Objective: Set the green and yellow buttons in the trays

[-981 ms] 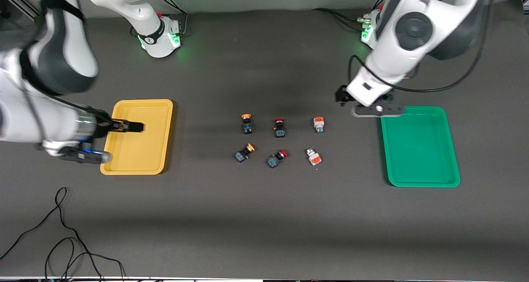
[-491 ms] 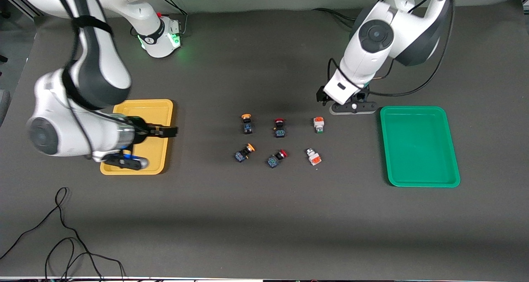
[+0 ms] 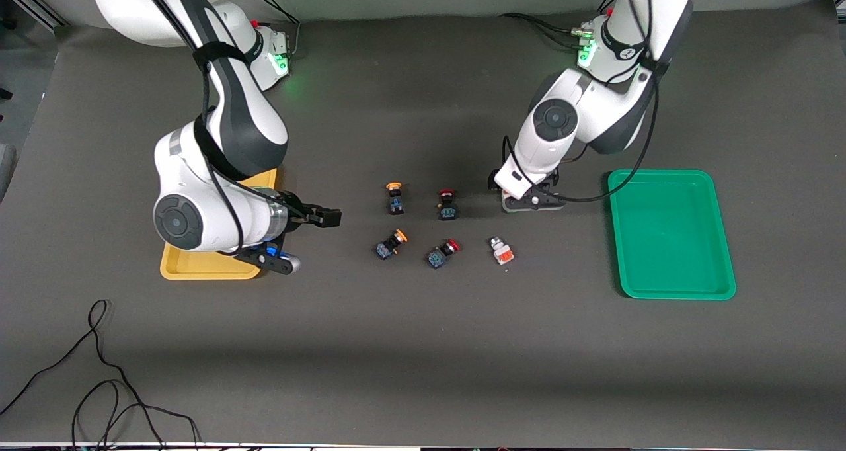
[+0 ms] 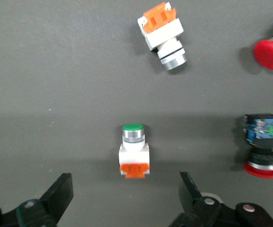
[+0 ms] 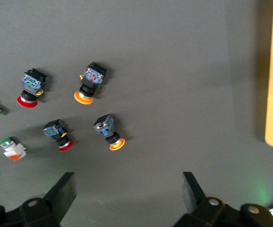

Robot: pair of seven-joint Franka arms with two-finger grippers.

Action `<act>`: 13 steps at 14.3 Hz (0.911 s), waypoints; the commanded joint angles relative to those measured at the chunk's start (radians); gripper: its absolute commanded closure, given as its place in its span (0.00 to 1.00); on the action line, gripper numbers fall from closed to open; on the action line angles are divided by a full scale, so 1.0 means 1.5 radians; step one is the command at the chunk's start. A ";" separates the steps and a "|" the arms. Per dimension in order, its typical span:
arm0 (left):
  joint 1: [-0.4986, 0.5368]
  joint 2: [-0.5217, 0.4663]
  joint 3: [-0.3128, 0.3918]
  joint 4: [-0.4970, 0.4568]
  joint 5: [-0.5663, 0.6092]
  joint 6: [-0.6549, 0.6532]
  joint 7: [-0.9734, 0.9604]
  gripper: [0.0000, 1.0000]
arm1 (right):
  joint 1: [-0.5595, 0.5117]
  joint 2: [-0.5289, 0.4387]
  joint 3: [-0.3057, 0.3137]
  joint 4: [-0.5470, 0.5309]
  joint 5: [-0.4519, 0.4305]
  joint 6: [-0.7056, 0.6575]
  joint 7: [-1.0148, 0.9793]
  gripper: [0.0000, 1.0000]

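White-bodied green-capped button [image 4: 135, 151] with orange block sits under the left gripper [image 4: 124, 198], between its wide-open, empty fingers; second white one [image 3: 501, 251] lies just beside. Two orange-capped buttons [image 5: 109, 131] [image 5: 90, 82] and two red-capped switches [image 3: 447, 204] [image 3: 442, 253] sit on bare matte table [image 3: 423, 345]. Right gripper [image 5: 127, 201], spread wide and empty, hangs between the orange-capped pair and glossy yellow tray [image 3: 198, 266]. Green tray [image 3: 671, 233] is near the left gripper.

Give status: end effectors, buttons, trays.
Left end effector open over a green button. Right end effector open beside yellow tray, empty-handed. No button trayed; green tray empty. Nothing blocking.
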 commanded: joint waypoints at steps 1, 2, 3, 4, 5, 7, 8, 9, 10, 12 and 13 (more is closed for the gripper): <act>-0.011 0.029 0.008 -0.015 0.024 0.051 -0.018 0.01 | 0.031 0.033 -0.005 0.016 0.020 0.023 0.023 0.00; -0.011 0.045 0.008 -0.015 0.025 0.066 -0.018 0.01 | 0.044 0.048 -0.005 0.014 0.028 0.043 0.023 0.00; -0.012 0.060 0.008 -0.015 0.025 0.078 -0.019 0.01 | 0.061 0.066 -0.006 0.012 0.043 0.058 0.023 0.00; -0.012 0.072 0.008 -0.015 0.025 0.089 -0.021 0.01 | 0.073 0.086 -0.006 0.013 0.052 0.070 0.023 0.00; -0.015 0.080 0.008 -0.015 0.024 0.092 -0.027 0.01 | 0.082 0.100 -0.005 0.012 0.053 0.086 0.023 0.00; -0.022 0.088 0.008 -0.015 0.024 0.098 -0.042 0.01 | 0.115 0.127 -0.006 0.011 0.053 0.122 0.024 0.00; -0.023 0.091 0.008 -0.015 0.024 0.102 -0.052 0.06 | 0.122 0.138 -0.006 0.006 0.053 0.129 0.023 0.00; -0.028 0.095 0.008 -0.015 0.025 0.106 -0.067 0.12 | 0.134 0.143 -0.005 -0.006 0.053 0.140 0.022 0.00; -0.035 0.100 0.008 -0.015 0.024 0.113 -0.078 0.20 | 0.156 0.145 -0.005 -0.027 0.054 0.173 0.022 0.00; -0.033 0.099 0.008 -0.014 0.024 0.111 -0.080 0.55 | 0.205 0.143 -0.006 -0.111 0.055 0.285 0.015 0.01; -0.032 0.097 0.008 -0.013 0.024 0.109 -0.080 0.66 | 0.212 0.144 -0.005 -0.128 0.055 0.301 0.010 0.01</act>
